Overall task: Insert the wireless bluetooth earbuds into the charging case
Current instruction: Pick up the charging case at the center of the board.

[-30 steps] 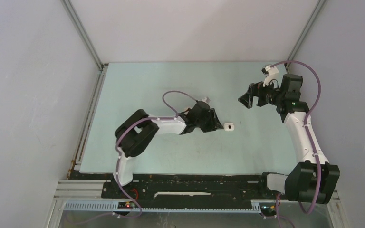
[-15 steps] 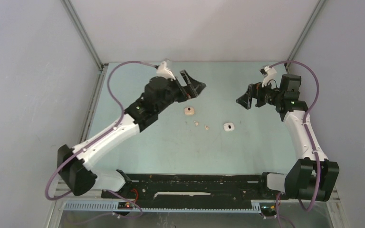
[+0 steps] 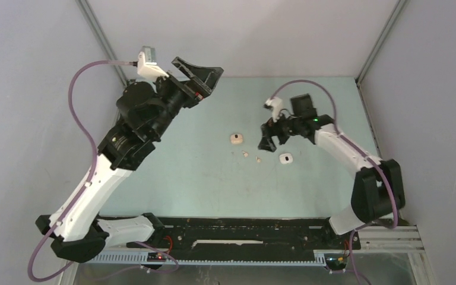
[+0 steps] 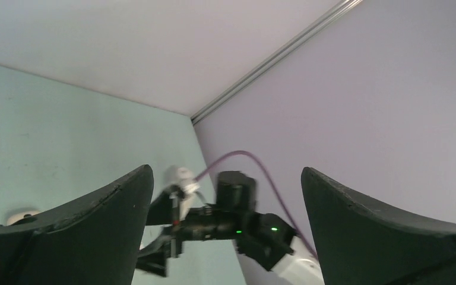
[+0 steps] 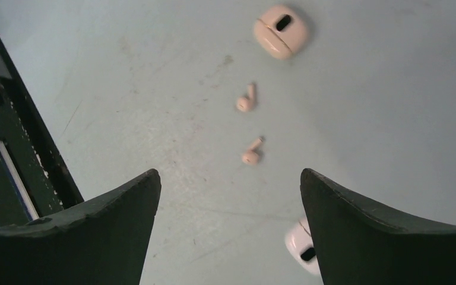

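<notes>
We've got two tiny tan plastic earbuds (image 5: 246, 102) lying loose on the pale green counter (image 3: 184, 178), about mid-counter. They sit between the tan rounded charging case (image 5: 281, 31), a bit farther and to the left, and the white rounded charging case (image 3: 284, 158) on the right, touching neither. Our right gripper (image 5: 230, 174) hovers right over them, jaws spread wide, nothing in it. The left gripper (image 3: 211, 83) is raised high at the far left, also wide open and empty.
</notes>
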Action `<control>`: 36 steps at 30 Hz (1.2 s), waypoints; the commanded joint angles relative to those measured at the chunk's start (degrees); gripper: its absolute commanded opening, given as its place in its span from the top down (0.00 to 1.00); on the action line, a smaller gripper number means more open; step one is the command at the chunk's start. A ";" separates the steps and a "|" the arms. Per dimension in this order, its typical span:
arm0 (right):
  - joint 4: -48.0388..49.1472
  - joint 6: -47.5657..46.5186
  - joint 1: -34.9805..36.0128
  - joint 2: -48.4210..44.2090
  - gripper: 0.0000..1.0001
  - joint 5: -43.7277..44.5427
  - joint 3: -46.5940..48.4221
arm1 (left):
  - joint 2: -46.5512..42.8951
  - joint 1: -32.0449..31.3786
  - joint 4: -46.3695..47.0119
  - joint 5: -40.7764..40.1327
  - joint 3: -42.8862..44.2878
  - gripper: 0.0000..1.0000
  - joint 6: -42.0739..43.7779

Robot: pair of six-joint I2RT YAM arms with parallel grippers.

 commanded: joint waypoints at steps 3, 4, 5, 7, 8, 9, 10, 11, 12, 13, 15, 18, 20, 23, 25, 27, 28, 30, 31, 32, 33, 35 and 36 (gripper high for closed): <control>-2.50 -6.63 9.77 8.45 0.14 5.64 9.96 | -2.53 0.36 -1.56 2.07 1.52 0.00 0.47; -2.03 -6.38 10.34 9.83 0.14 5.60 10.93 | -3.06 0.39 -1.56 1.81 1.14 0.00 0.12; -1.84 -6.04 10.69 11.37 0.14 5.20 12.24 | -3.74 0.34 -0.85 2.30 0.36 0.00 -0.26; -1.63 -4.43 10.95 14.65 0.14 3.41 15.30 | -5.18 0.35 0.68 2.44 -1.30 0.00 -1.03; -1.22 -3.19 10.92 16.38 0.13 2.71 16.87 | -5.76 0.30 1.49 2.50 -1.98 0.00 -1.26; -0.99 -1.99 10.96 19.07 0.12 1.65 18.60 | -6.30 0.30 2.35 2.65 -2.68 0.00 -1.33; -1.19 -1.06 10.97 21.31 0.11 0.39 20.42 | -6.69 0.26 2.96 2.60 -3.08 0.00 -1.34; -1.48 -0.17 11.01 23.17 0.11 -0.77 22.21 | -6.87 0.25 3.17 2.42 -3.30 0.00 -1.38; -1.73 0.53 11.24 25.17 0.10 -1.82 23.81 | -6.90 0.24 3.27 2.34 -3.29 0.00 -1.47; -1.94 1.13 11.55 26.90 0.10 -2.37 25.41 | -6.82 0.15 3.42 2.71 -3.25 0.00 -1.51; -2.73 1.24 12.47 29.68 0.10 -2.66 28.36 | -6.85 0.14 3.24 2.80 -3.25 0.00 -1.51; -3.56 0.75 13.95 31.87 0.10 -2.03 29.93 | -7.25 0.06 3.41 2.98 -3.47 0.00 -1.43; -3.76 0.57 14.63 32.45 0.10 -1.99 29.95 | -7.72 0.06 4.24 2.86 -4.23 0.00 -1.13; -4.71 -0.15 15.32 33.32 0.10 -1.37 30.08 | -8.18 0.02 4.51 2.36 -4.37 0.00 -0.02; -6.14 -0.40 15.50 33.95 0.10 -1.31 30.34 | -8.37 -0.01 4.59 2.09 -4.51 0.00 0.23; -6.95 -0.26 15.50 34.41 0.11 -1.73 29.91 | -8.67 0.05 5.22 2.50 -4.93 0.00 0.22; -7.21 -0.23 15.54 34.72 0.11 -1.98 29.56 | -8.84 0.06 5.32 2.50 -5.21 0.00 0.28; -8.74 -0.19 15.51 35.40 0.13 -2.29 29.29 | -9.24 0.00 4.98 1.33 -5.90 0.00 0.44; -9.78 -0.15 15.46 35.70 0.14 -2.63 29.35 | -9.55 -0.01 4.95 0.13 -6.58 0.00 0.92; -10.79 -0.15 15.53 35.78 0.15 -3.09 29.26 | -10.06 0.05 5.33 -1.89 -7.86 0.00 1.92; -11.67 -0.07 15.52 35.62 0.15 -3.53 29.02 | -10.85 0.00 6.21 -4.13 -9.69 0.00 3.52; -13.10 -0.22 15.79 34.98 0.18 -4.26 27.85 | -13.10 0.00 8.95 -7.70 -15.23 0.00 7.83; -13.41 -0.44 16.05 34.29 0.18 -4.42 26.86 | -15.23 -0.01 11.17 -8.83 -18.67 0.00 10.58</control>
